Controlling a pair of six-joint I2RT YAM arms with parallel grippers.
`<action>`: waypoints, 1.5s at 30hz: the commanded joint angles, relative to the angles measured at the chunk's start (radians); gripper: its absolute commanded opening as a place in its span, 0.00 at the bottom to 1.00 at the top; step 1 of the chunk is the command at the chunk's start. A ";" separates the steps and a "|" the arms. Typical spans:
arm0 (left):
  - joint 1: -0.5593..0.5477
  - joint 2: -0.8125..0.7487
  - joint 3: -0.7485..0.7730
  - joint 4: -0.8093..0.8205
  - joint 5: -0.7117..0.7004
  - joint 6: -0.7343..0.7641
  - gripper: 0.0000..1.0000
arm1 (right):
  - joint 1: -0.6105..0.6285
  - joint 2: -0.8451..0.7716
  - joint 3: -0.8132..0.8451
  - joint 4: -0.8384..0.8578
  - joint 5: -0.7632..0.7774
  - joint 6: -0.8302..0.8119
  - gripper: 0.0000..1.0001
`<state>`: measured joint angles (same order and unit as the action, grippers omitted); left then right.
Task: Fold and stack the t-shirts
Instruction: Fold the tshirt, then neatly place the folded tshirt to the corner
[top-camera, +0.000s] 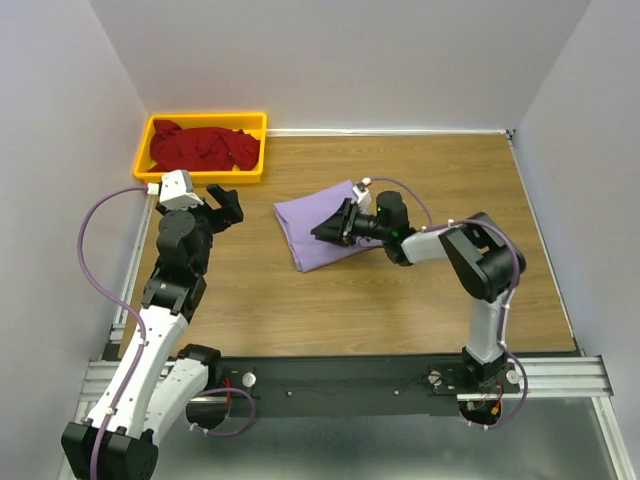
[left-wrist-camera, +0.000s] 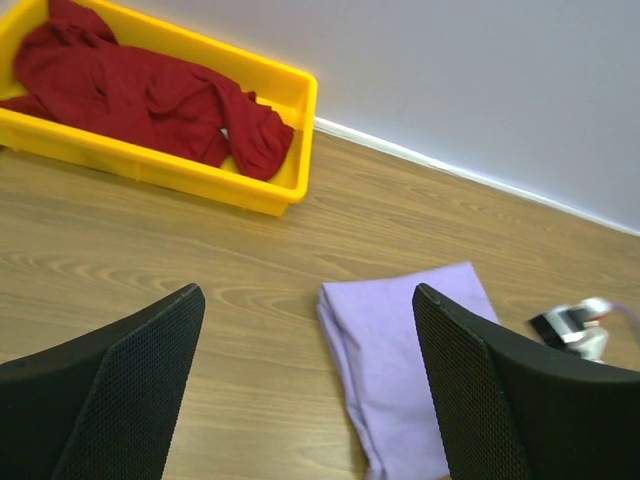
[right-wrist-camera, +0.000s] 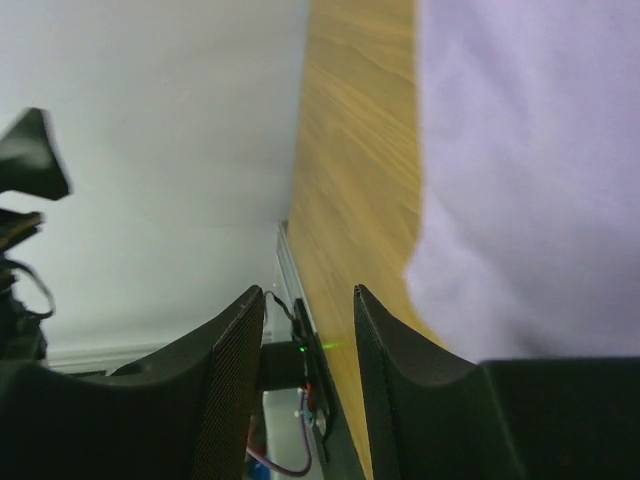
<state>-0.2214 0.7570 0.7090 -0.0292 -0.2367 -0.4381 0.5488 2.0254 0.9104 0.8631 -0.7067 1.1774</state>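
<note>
Status: the yellow bin (top-camera: 200, 177) holds one thing only, the dark red shirt (top-camera: 205, 147), bunched up and unfolded, with a fold riding up toward the bin's right-hand wall. The lavender shirt (top-camera: 300, 225) is out on the desk (top-camera: 420, 300), folded into a rough rectangle, well to the right of the bin and nearer the arm bases. The left hand (top-camera: 228, 203) hangs just off the bin's near right corner, fingers spread wide and nothing between them. The right hand (right-wrist-camera: 306, 300) is low over the lavender shirt on the side away from the bin, rolled sideways, fingers partly apart with an empty gap; can't tell whether it touches the cloth. My read is that lavender is about done and red is next. Risks: the red shirt is a wad, so a blind pinch into the bin probably grabs several layers and it comes out twisted, or a finger catches the rim and drags or tips the bin along the desk. If the right hand is touching the lavender and pulls off sideways, it will smear the fold open. Once red is folded, setting it down off-centre could shove the lavender out of square, since soft cloth slides on that wood.
</note>
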 joint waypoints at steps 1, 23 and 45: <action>0.007 -0.004 -0.023 0.050 -0.079 0.096 0.93 | -0.038 -0.094 0.030 -0.141 0.075 -0.119 0.49; 0.007 0.024 -0.052 0.078 -0.069 0.122 0.93 | -0.138 -0.161 0.248 -0.927 0.289 -0.698 0.50; -0.006 0.019 -0.060 0.089 -0.041 0.122 0.93 | -0.224 -0.048 0.424 -1.197 0.371 -1.091 0.55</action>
<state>-0.2230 0.7845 0.6540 0.0288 -0.2760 -0.3286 0.3271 1.9339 1.2831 -0.3031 -0.2607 0.1368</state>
